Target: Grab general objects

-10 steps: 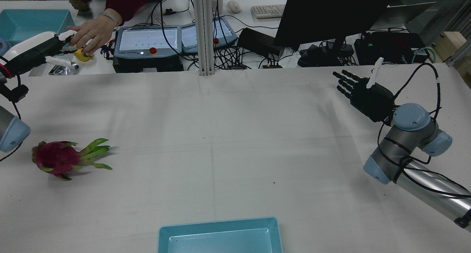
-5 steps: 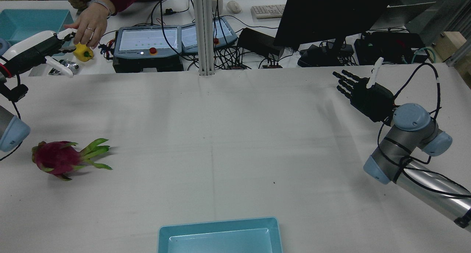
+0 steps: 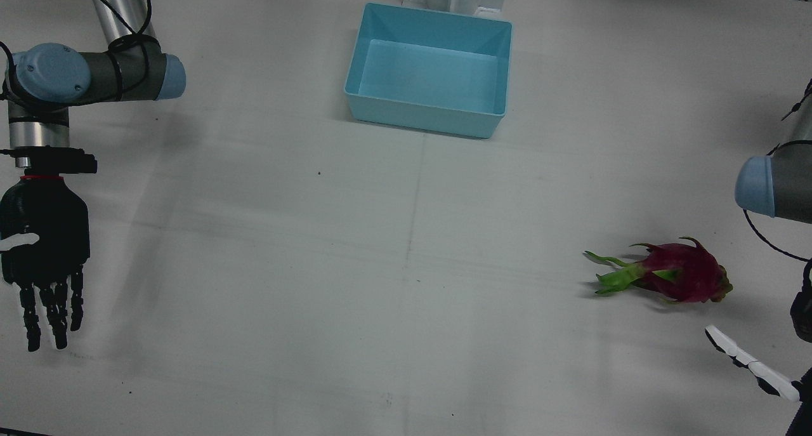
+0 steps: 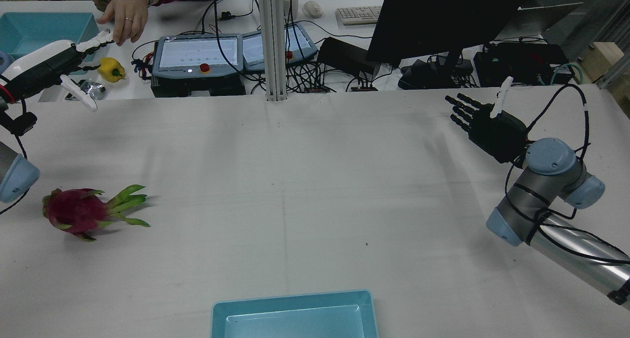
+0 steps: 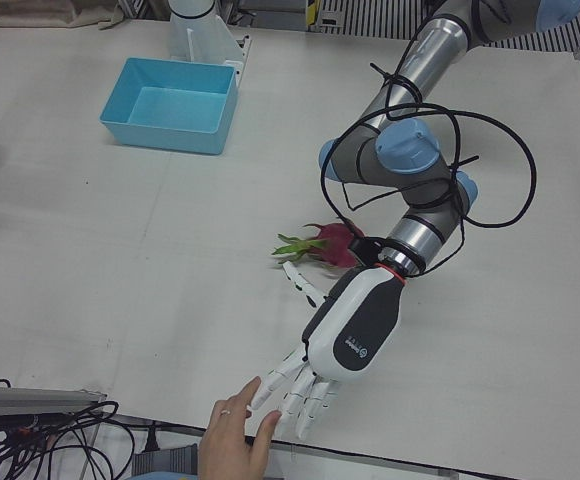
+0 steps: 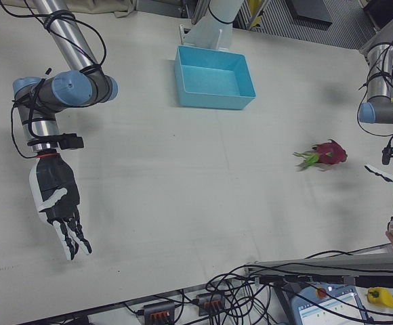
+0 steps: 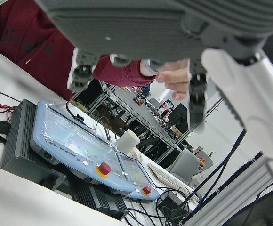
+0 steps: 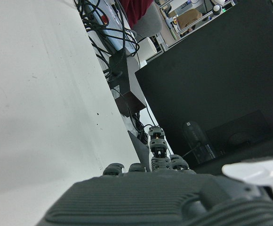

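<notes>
A magenta dragon fruit (image 4: 78, 211) with green leaf tips lies on the white table on the robot's left side, also seen in the front view (image 3: 679, 273) and the left-front view (image 5: 332, 243). My white left hand (image 4: 54, 65) hovers open beyond it at the table's far edge, fingers spread and holding nothing (image 5: 345, 335). A person's hand (image 4: 125, 13) is just past its fingertips (image 5: 235, 440). My black right hand (image 4: 485, 121) hangs open and empty over the far right of the table (image 3: 44, 258).
A light blue bin (image 3: 425, 115) stands empty at the robot's edge of the table, mid-width (image 4: 295, 298). On the operators' desk beyond the table lie a yellow pepper (image 4: 111, 69), two teach pendants (image 4: 197, 55), cables and a monitor (image 4: 443, 18).
The person's hand has lifted off the yellow pepper and drawn back, leaving the pepper on the desk. My left hand's thumb has swung downward. The right arm and the dragon fruit are unchanged.
</notes>
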Controlling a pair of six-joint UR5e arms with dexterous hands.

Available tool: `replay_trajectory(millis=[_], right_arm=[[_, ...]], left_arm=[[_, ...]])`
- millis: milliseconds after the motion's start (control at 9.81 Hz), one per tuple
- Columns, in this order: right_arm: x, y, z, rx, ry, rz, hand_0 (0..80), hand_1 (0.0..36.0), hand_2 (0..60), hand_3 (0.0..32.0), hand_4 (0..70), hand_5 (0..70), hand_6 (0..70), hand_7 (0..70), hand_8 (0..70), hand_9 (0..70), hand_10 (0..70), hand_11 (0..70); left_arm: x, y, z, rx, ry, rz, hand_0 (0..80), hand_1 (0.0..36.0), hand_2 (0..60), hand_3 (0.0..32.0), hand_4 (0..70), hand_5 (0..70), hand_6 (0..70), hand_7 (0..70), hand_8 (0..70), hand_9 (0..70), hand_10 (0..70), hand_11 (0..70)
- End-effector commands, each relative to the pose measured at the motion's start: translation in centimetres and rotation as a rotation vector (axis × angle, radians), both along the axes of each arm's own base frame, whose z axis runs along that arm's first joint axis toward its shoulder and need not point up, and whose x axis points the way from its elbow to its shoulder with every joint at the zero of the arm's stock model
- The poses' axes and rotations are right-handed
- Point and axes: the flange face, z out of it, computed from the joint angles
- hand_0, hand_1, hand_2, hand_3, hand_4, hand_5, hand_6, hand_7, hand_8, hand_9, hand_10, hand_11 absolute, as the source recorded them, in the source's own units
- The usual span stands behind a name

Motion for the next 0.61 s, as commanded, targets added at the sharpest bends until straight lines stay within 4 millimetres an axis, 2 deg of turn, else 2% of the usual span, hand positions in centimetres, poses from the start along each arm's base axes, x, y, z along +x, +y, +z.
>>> replay_trajectory(millis=[0,102,204,306,408,510], right_arm=[[0.0,0.0,0.0,0.0,0.0,0.0,0.0,0.0,0.0,0.0,0.0,0.0,0.0,0.0,0.0,0.0,0.0,0.0],[0.0,0.0,0.0,0.0,0.0,0.0,0.0,0.0,0.0,0.0,0.0,0.0,0.0,0.0,0.0,0.0,0.0,0.0],[0.0,0.0,0.0,0.0,0.0,0.0,0.0,0.0,0.0,0.0,0.0,0.0,0.0,0.0,0.0,0.0,0.0,0.0],[0.0,0.0,0.0,0.0,0.0,0.0,0.0,0.0,0.0,0.0,0.0,0.0,0.0,0.0,0.0,0.0,0.0,0.0],[0.0,0.0,0.0,0.0,0.0,0.0,0.0,0.0,0.0,0.0,0.0,0.0,0.0,0.0,0.0,0.0,0.0,0.0],[0.0,0.0,0.0,0.0,0.0,0.0,0.0,0.0,0.0,0.0,0.0,0.0,0.0,0.0,0.0,0.0,0.0,0.0]], left_arm=[[-0.6,0.6,-2.4,0.046,0.016,-0.003,46.4,0.0,0.0,23.4,2.3,0.0,0.0,0.0,0.0,0.0,0.0,0.0],[-1.5,2.0,-3.4,0.056,0.017,-0.008,48.5,0.0,0.0,19.8,2.2,0.0,0.0,0.0,0.0,0.0,0.0,0.0],[-3.0,5.6,-5.5,0.077,-0.018,-0.019,51.2,1.9,0.0,20.6,2.3,0.0,0.0,0.0,0.0,0.0,0.0,0.0],[-4.0,8.9,-7.1,0.098,-0.097,-0.035,50.4,1.3,0.0,23.4,1.3,0.0,0.0,0.0,0.0,0.0,0.0,0.0],[-4.4,10.2,-6.1,0.101,-0.165,-0.045,49.7,0.2,0.0,26.4,0.0,0.0,0.0,0.0,0.0,0.0,0.0,0.0],[-4.8,11.6,-3.4,0.082,-0.214,-0.046,49.3,0.2,0.0,24.8,0.0,0.0,0.0,0.0,0.0,0.0,0.0,0.0]])
